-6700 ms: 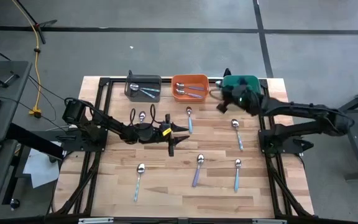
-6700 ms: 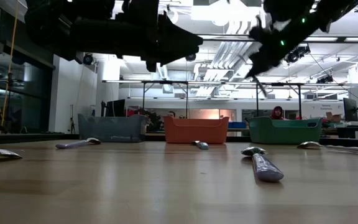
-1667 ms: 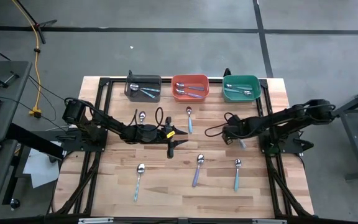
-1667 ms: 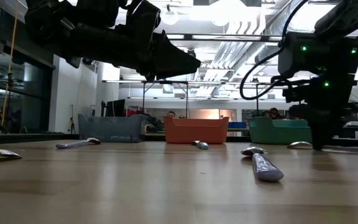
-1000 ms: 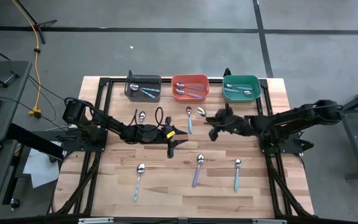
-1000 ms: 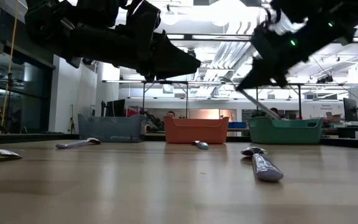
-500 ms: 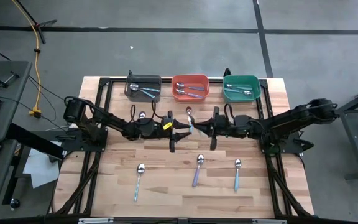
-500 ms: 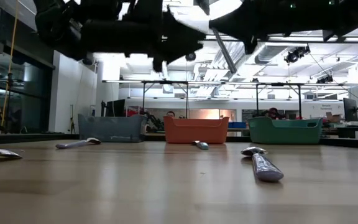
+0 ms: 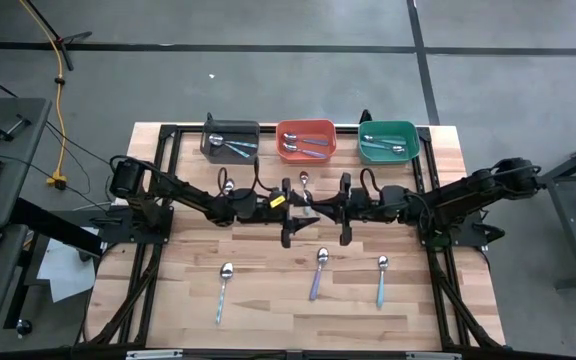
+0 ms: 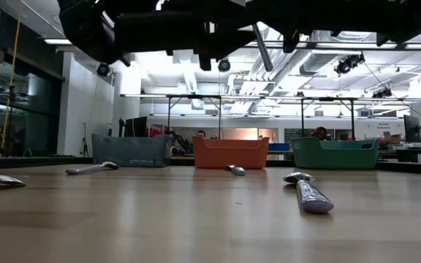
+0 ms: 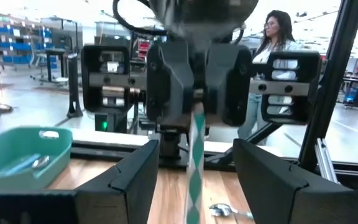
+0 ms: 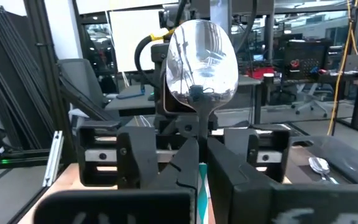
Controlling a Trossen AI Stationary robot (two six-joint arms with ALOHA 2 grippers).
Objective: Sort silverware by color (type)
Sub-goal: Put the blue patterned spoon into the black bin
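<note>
My wooden table (image 9: pixel 268 300) carries three bins along its far edge: the grey bin (image 9: pixel 231 141), the orange bin (image 9: pixel 305 140) and the teal bin (image 9: pixel 387 141), each with spoons lying inside. My two arms meet over the table's middle, just in front of the orange bin, wrists facing each other. My right gripper (image 9: pixel 320 207) is clamped tight on a teal-handled spoon (image 12: pixel 202 65), gripping it by the handle so the shiny bowl stands up above my fingertips and points toward the other arm. My left gripper (image 9: pixel 298 212) stands about half open, one finger (image 11: pixel 132 177) on each side of that spoon's handle (image 11: pixel 194 165) without touching it. Three loose spoons lie nearer the front edge: a light blue one (image 9: pixel 223 290) to the left, a lavender one (image 9: pixel 317 272) in the middle, a blue one (image 9: pixel 381 279) to the right. Another small spoon (image 9: pixel 228 186) sits near the grey bin.
</note>
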